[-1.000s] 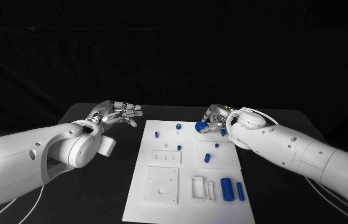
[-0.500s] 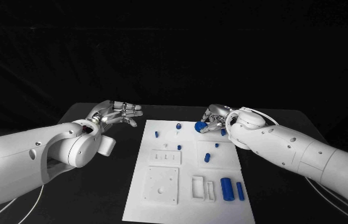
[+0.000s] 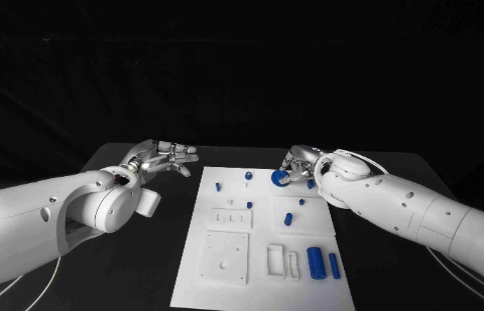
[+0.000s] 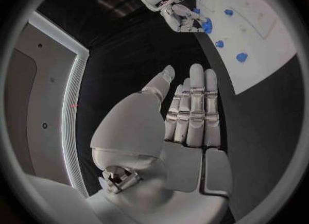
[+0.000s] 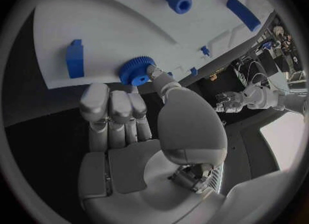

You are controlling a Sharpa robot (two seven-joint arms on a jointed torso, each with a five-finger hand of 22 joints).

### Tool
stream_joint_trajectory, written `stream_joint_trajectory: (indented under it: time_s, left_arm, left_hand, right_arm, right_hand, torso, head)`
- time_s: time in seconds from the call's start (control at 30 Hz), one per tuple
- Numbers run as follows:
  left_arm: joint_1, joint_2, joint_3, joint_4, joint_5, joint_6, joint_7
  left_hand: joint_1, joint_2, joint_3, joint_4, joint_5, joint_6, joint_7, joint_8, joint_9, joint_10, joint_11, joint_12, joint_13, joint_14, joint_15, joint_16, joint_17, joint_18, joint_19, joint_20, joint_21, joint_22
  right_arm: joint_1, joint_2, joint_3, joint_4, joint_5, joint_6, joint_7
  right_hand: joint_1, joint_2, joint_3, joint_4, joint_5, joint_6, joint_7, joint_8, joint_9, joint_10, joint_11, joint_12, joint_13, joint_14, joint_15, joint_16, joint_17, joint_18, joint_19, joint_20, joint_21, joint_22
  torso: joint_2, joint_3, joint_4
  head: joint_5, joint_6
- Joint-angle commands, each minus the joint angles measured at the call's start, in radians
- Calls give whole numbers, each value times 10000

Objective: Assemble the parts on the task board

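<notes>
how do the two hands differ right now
The right hand pinches a blue gear over the far end of the task board; the left hand holds nothing. The left hand's fingers are spread, and it sits over bare table beside the board, while the right hand's fingers close on the gear. Both are silver, on white arms.

The white task board point(image 3: 264, 244) lies flat in the middle of the table, long side running away from the robot, with pale rectangular plates and slots at its near end. A blue toothed gear point(image 3: 280, 177) sits at its far right edge, pinched by the right hand point(image 3: 299, 165). Small blue pegs point(image 3: 248, 175) stand upright mid-board, and two blue cylinders point(image 3: 315, 263) lie side by side near the right corner.
</notes>
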Motion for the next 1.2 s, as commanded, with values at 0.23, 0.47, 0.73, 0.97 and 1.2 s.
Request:
stream_joint_trajectory:
  time_s: [0.23, 0.47, 0.73, 0.97, 1.2]
  left_arm:
    - [18, 0, 8, 31, -45, 37, -3]
    - [18, -7, 8, 38, -46, 25, -4]
    - [18, -17, 8, 63, -47, 12, -3]
    - [19, -26, 8, 103, -47, 4, -2]
    - [19, -32, 9, 131, -47, -3, -1]
  left_hand:
    - [75, -10, -51, -21, 47, -31, -16, -11, 7, -58, 11, -21, 16, -57, 29, -63, -10, 28, -37, 13, 51, -4]
    - [75, -10, -50, -22, 47, -31, -16, -11, 7, -59, 11, -21, 16, -57, 29, -63, -10, 28, -37, 13, 52, -4]
    - [75, -10, -50, -22, 47, -31, -16, -11, 7, -59, 11, -21, 16, -57, 29, -63, -10, 28, -37, 13, 52, -4]
    - [73, -7, -49, -31, 49, -32, -14, -11, 7, -82, 17, -21, 16, -55, 32, -63, -12, 33, -51, 17, 77, 0]
    - [73, -7, -49, -31, 49, -32, -14, -11, 7, -82, 17, -21, 16, -55, 32, -63, -12, 33, -51, 17, 77, 0]
  right_arm:
    - [-30, -45, -18, 126, -341, 28, -136]
    - [-30, -142, -18, 590, -1012, -778, -127]
    - [-31, -329, -18, 1680, -1793, -1714, -166]
    - [-31, -256, -77, 2273, -2286, -1922, -308]
    - [-31, 45, -386, 2366, -2486, -1900, -362]
  right_hand:
    - [-68, 37, 146, -71, -32, 980, -290, -10, 28, -63, 2, -27, 4, -3, -64, -21, 0, -65, 445, -74, 46, 1149]
    - [-65, -22, 345, -183, 179, 1014, -282, -11, 24, -31, -10, -17, 29, 6, -73, -3, 25, -53, 464, -84, 106, 1163]
    - [-107, -129, 521, -194, 305, 1036, -281, -6, 21, -10, -29, -23, 56, 11, -70, -6, 15, -33, 489, -77, 309, 1206]
    - [-98, -193, 604, -104, 190, 1037, -286, -12, 18, -7, -30, -43, 55, 8, -73, -19, -4, -35, 485, -74, 356, 1212]
    - [-97, -207, 613, -90, 174, 1030, -283, -13, 17, -8, -29, -47, 55, 9, -72, -18, -5, -37, 485, -73, 366, 1214]
  torso:
    - [1, -3, 5]
    - [3, 3, 3]
    - [4, -10, -10]
    - [-1, -24, 15]
    - [0, -36, 18]
  head:
    - [3, 14]
    - [7, 31]
    - [35, 35]
    - [54, 32]
    - [80, 45]
